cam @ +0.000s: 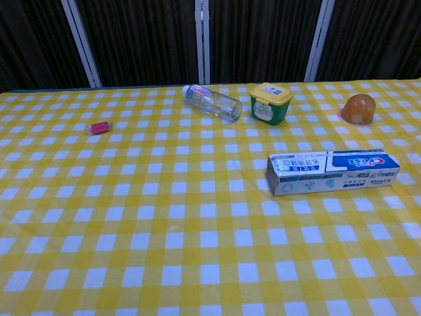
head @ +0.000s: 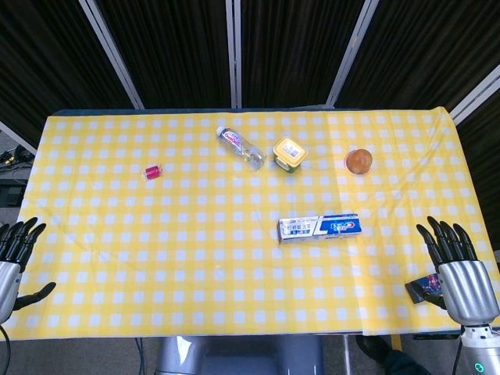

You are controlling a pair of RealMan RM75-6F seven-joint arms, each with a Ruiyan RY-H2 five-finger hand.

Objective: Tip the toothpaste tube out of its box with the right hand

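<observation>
Nearest, the right hand (head: pixel 459 262) hovered above the table's (head: pixel 195 273) front edge, fingers spread and empty, likely staged to reach forward. The left hand (head: pixel 17 248) waited likewise, spread. Farther in, the box (head: pixel 320 227) lay flat on the cloth, untouched, tube unseen.

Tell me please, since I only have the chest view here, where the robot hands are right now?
Observer: The right robot hand hovers over the table's near right corner, fingers spread, holding nothing.
Operator: Thank you. And the other one?
Observer: The left robot hand hovers over the near left edge, also open.
Operator: How does the right one lie relative to the toothpaste box?
Observer: The toothpaste box lies apart from it, further left and slightly farther from the robot, untouched.
</observation>
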